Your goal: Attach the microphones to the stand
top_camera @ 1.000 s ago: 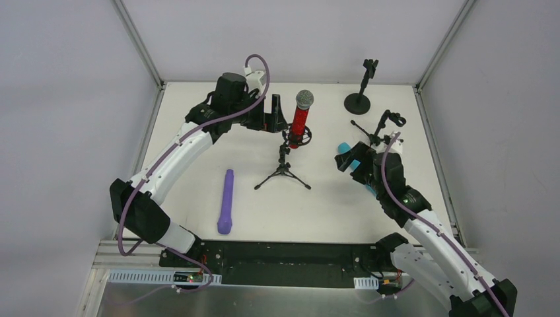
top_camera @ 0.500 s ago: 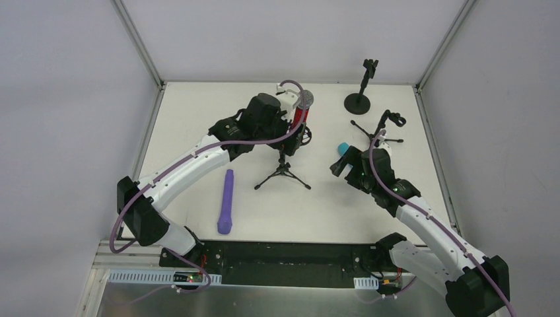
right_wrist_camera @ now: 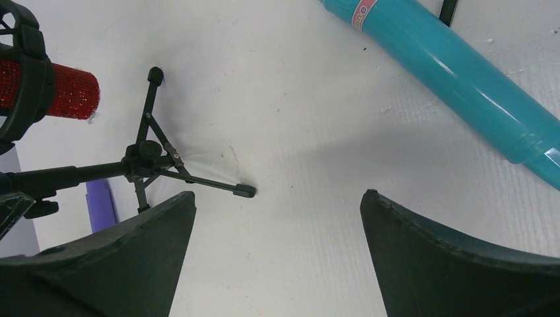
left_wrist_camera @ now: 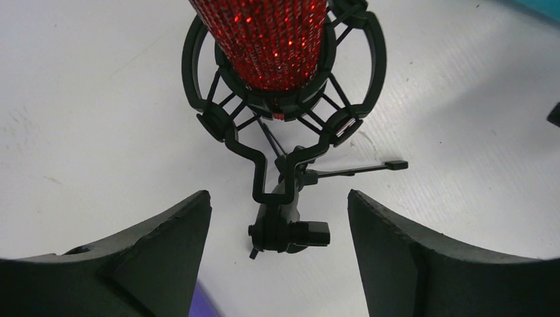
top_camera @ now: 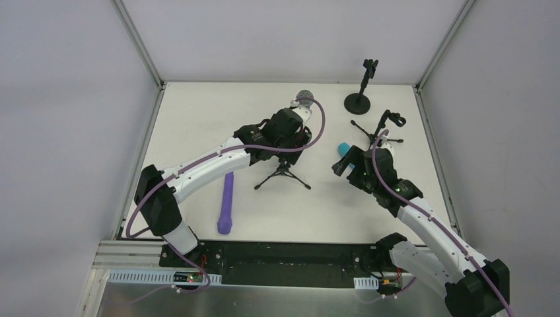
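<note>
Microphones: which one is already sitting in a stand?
The red microphone, mounted in the tripod stand; the purple microphone and cyan microphone lie on the table.

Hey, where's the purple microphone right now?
In the top view, the purple microphone lies flat on the table, left of centre, just left of the tripod stand that holds the red microphone.

You're pretty clearly running this in a robotics lab test cell, not a studio. You've got a bare white tabletop (top_camera: pixel 198 119) boxed in by plain grey panels (top_camera: pixel 66 99) on aluminium frame posts (top_camera: pixel 137 41), your left arm (top_camera: pixel 205 165) and right arm (top_camera: pixel 429 228) bolted to a black base plate (top_camera: pixel 290 254) at the near edge, purple cables (top_camera: pixel 323 125) looped along them, slotted cable ducting (top_camera: pixel 142 277) on a metal bench (top_camera: pixel 264 300) below, and a tripod stand (top_camera: pixel 284 173) set out like a test prop
</note>
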Controlling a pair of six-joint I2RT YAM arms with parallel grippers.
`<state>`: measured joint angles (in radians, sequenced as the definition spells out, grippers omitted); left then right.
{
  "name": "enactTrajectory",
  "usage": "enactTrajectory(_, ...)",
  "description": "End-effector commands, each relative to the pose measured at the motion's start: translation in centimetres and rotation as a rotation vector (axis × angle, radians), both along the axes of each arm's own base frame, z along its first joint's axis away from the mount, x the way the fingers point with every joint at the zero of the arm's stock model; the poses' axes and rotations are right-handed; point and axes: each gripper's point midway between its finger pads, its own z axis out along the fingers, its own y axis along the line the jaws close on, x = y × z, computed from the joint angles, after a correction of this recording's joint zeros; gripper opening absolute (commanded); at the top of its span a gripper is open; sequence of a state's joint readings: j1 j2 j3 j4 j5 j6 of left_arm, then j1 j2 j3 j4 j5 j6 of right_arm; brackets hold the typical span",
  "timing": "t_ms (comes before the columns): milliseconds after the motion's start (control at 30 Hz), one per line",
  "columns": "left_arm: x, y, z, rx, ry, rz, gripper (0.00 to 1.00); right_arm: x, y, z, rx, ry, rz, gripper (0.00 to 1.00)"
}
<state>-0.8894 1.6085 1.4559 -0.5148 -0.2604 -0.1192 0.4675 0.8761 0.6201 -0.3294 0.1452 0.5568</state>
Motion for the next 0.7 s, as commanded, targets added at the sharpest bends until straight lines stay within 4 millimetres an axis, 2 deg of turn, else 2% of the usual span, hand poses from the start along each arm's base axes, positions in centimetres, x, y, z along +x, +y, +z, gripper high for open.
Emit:
enactTrajectory(0, 0.60, 0.72, 0.14, 0.036, -0.010, 0.064, 0.73, 0.29, -0.13, 1.39, 0.006, -0.028, 0.002, 0.99)
enactTrajectory(200, 0.76, 0.77, -0.40, 0.066, 0.003, 0.073, 0.64, 0.47, 0.00, 1.34, 0.019, -0.020, 0.007, 0.99)
enactTrajectory(367, 0.53, 0.38, -0.55, 0.060, 0.017, 0.051, 0.51, 0.48, 0.26, 1.31, 0.024, -0.012, 0.018, 0.99)
enactTrajectory(500, 0.39, 0.20, -0.45, 0.058, 0.023, 0.034, 0.38, 0.39, 0.09, 1.10, 0.014, -0.013, 0.020, 0.99)
enactTrajectory(667, 0.44, 0.06, -0.53, 0.066, 0.026, 0.024, 0.16, 0.51, 0.07, 0.87, 0.008, -0.014, 0.020, 0.99)
